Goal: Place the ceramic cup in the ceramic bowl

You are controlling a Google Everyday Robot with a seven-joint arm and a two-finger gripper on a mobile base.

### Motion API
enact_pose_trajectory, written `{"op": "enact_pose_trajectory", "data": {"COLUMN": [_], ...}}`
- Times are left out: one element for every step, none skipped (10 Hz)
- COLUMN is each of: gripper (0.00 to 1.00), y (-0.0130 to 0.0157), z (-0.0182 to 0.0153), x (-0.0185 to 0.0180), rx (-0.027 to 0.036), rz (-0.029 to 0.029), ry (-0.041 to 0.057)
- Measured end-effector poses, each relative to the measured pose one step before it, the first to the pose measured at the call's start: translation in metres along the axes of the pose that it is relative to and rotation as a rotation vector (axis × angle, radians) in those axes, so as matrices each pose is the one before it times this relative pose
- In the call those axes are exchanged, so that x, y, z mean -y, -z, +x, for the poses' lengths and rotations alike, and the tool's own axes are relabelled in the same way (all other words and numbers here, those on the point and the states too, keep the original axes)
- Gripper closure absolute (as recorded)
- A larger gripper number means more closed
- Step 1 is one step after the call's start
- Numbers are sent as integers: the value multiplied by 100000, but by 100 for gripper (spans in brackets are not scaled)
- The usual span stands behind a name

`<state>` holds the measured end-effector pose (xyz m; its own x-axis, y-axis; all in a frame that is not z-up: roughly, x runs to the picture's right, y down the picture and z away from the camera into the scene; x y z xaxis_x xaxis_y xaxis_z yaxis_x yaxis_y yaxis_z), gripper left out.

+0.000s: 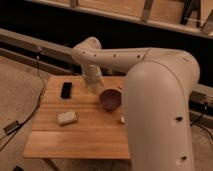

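The ceramic bowl [110, 98] is seen standing on the wooden table [75, 142], and the gripper [96, 86] is held well above the table just left of the bowl's rim at the end of the down-turned pale arm [115, 56]. The claw stands part open, but whether anything is held in it cannot be told, and the ceramic cup cannot be made out apart from the pale arm end. A black phone [66, 90] is laid flat well left of the bowl, and a pale block [67, 118] is set nearer the camera, left of the bowl.
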<state>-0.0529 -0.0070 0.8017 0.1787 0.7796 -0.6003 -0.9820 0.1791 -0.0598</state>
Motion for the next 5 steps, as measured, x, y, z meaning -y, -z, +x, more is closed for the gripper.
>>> {"op": "enact_pose_trajectory", "data": {"gripper": [35, 35, 35, 35, 35], "y": [13, 61, 90, 44, -176], "z": [-1685, -1574, -2021, -2283, -1202], "x": [662, 601, 716, 713, 555], "rx": [290, 319, 682, 1421, 525], "rz": [878, 748, 881, 45, -267], "ry": [637, 197, -383, -2095, -1952]}}
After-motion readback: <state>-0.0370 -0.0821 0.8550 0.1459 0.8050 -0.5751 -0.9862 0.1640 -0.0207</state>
